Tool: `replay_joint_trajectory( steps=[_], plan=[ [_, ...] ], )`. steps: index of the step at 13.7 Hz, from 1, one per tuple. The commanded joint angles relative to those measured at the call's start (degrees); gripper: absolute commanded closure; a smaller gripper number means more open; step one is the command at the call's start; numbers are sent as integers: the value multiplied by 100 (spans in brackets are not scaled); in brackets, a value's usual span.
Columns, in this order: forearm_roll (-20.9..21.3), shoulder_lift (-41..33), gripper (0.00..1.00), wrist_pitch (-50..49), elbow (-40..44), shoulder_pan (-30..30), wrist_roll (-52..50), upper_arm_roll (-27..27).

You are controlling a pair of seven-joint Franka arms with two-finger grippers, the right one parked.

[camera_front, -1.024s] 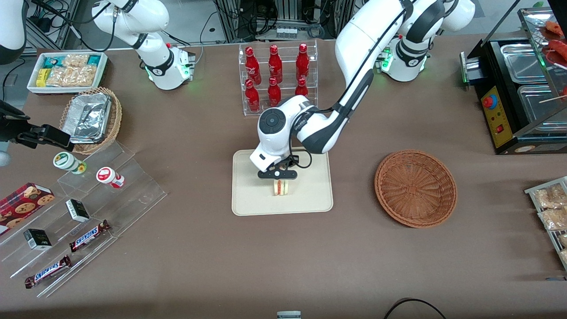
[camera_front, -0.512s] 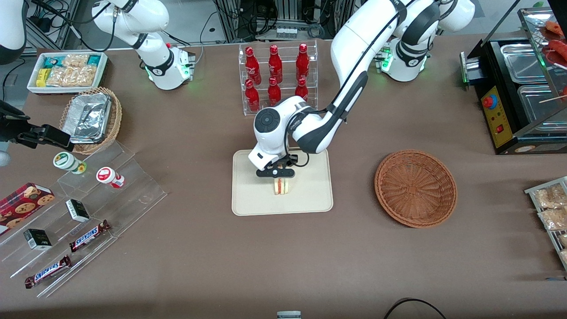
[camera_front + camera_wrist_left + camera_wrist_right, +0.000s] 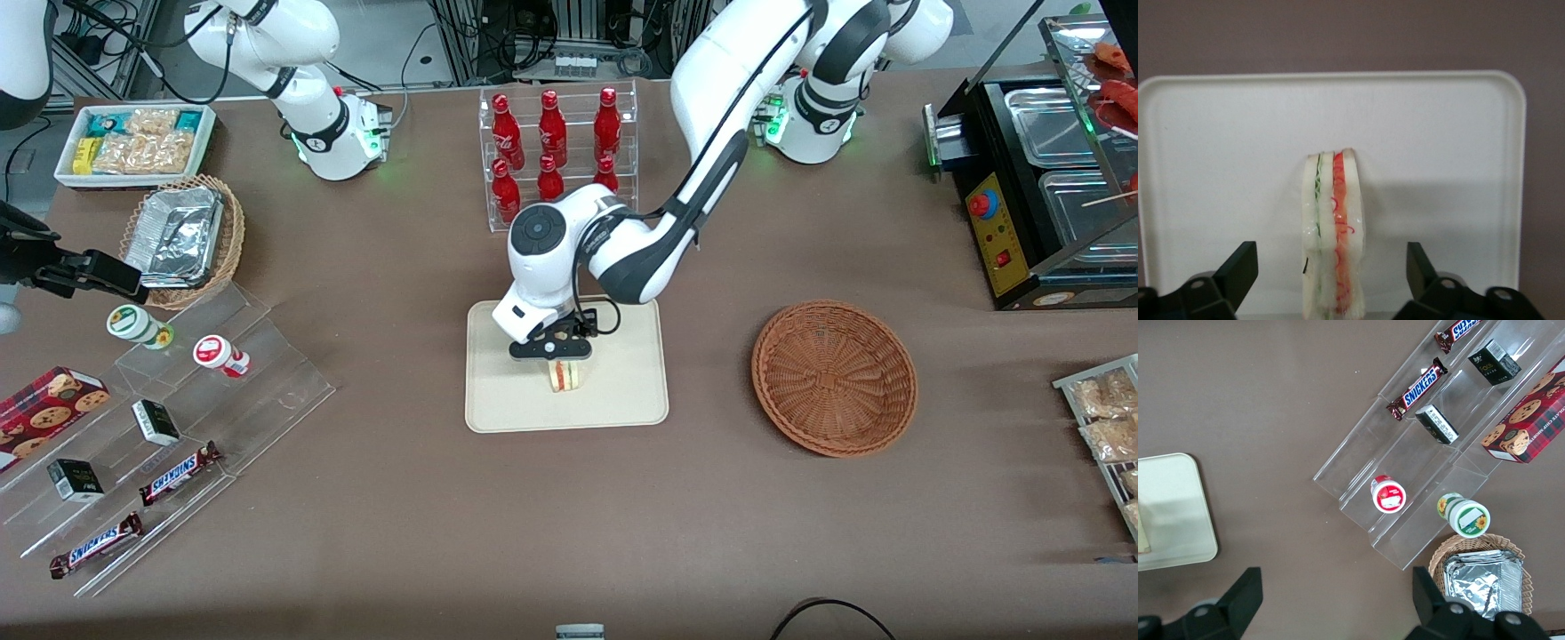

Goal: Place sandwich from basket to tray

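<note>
The small white-bread sandwich wedge (image 3: 1333, 233) stands on edge mid-way across the cream rectangular tray (image 3: 622, 404) — the claw (image 3: 1331, 283) hovers above it, fingers spread, not touching. The reddish-brown wicker basket (image 3: 834, 378) holds nothing.

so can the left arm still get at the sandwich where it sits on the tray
Probably yes. The gripper hangs just above the sandwich, fingers open on either side, apart from it, and nothing else stands on the tray.
</note>
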Motion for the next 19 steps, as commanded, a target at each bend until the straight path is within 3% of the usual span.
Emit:
replay_joint_trajectory(
  steps=[1, 10, 17, 19],
  plan=[
    [-114, -556, 0, -262, -124, 188, -117, 15],
    [-299, -2173, 0, -1933, -317, 1418, 102, 6],
    [-484, -3509, 0, -3145, -941, 2718, 2253, 6],
    [-738, -3904, 0, -3296, -1143, 3218, 2947, 15]
  ],
)
